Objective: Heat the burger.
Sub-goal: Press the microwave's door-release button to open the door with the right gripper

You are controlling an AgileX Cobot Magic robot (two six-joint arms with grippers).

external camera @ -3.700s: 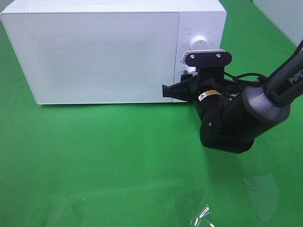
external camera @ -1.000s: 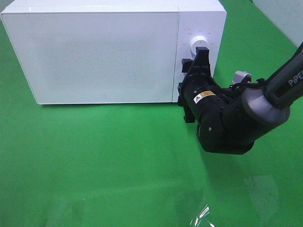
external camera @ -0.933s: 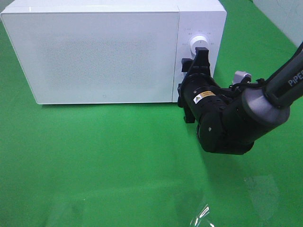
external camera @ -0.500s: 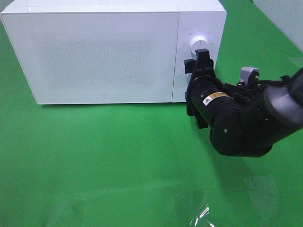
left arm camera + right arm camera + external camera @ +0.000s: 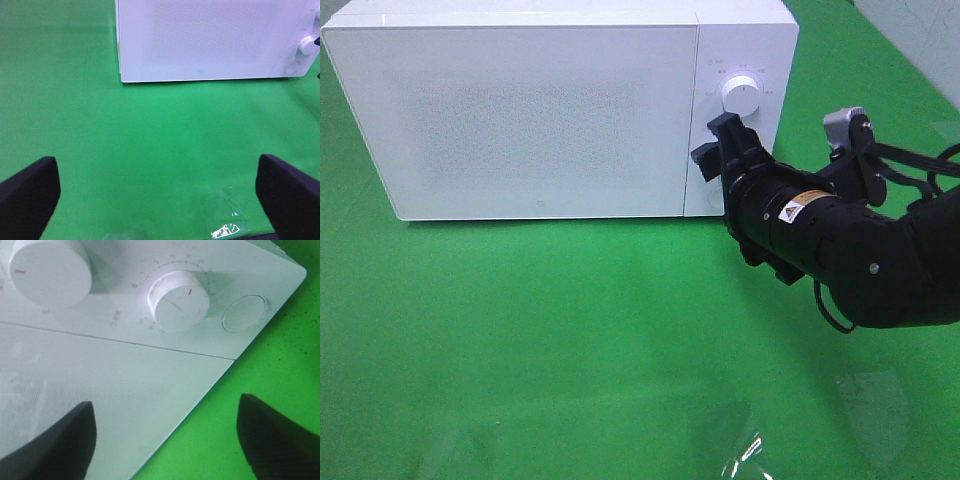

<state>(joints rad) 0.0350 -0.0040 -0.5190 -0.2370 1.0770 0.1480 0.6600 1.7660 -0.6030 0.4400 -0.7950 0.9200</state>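
Observation:
The burger is hidden; the white microwave [image 5: 540,110] stands shut at the back of the green table. My right gripper [image 5: 715,150] hovers just in front of the control panel, open and empty. In the right wrist view its two dark fingers [image 5: 55,440] frame the door's edge, with the lower knob [image 5: 178,300], the upper knob [image 5: 50,270] and a round button [image 5: 244,313] beyond them. My left gripper [image 5: 159,195] is open and empty over the green cloth, well in front of the microwave [image 5: 210,40]. It does not show in the exterior view.
Green cloth [image 5: 570,340] covers the table in front of the microwave. A shiny clear patch [image 5: 745,455] glints near the front edge. The right arm's black body [image 5: 860,250] fills the right side, beside the microwave's front corner.
My right gripper has let go of the lower knob and opened wider. The arm has pulled back to the right and turned. The left gripper is as before.

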